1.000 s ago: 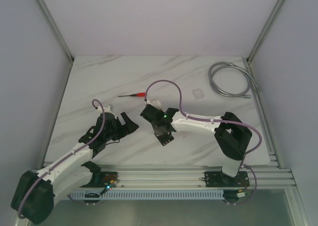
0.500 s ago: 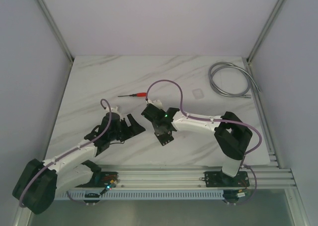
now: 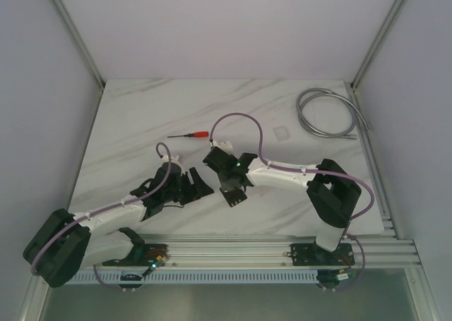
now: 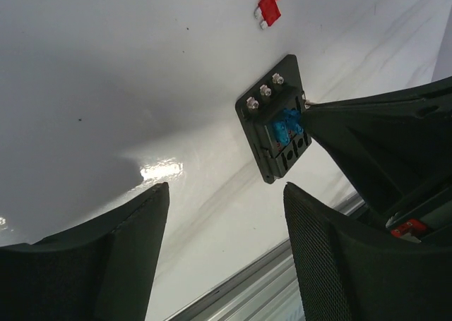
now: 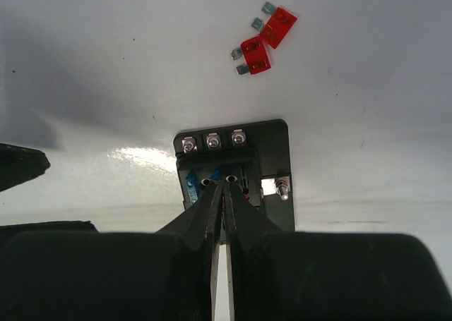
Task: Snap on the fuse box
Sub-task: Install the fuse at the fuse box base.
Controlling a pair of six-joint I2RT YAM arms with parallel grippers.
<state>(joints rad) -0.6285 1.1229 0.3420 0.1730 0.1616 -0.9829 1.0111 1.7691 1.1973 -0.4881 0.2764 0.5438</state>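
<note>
The fuse box is a flat black block lying on the white marble table, with blue fuses in its slots and three screws along one edge. It also shows in the left wrist view and in the top view. My right gripper is shut, and its tips touch the box's face among the fuse slots; I cannot tell if anything is between them. In the top view the right gripper stands over the box. My left gripper is open and empty, just left of the box.
Two loose red fuses lie just beyond the box. A red-handled screwdriver, a small clear lid and a coiled grey cable lie farther back. An aluminium rail runs along the near edge.
My left arm has moved to the right, bringing its open gripper closer to the fuse box. My right gripper has stayed on the box with only a slight shift.
</note>
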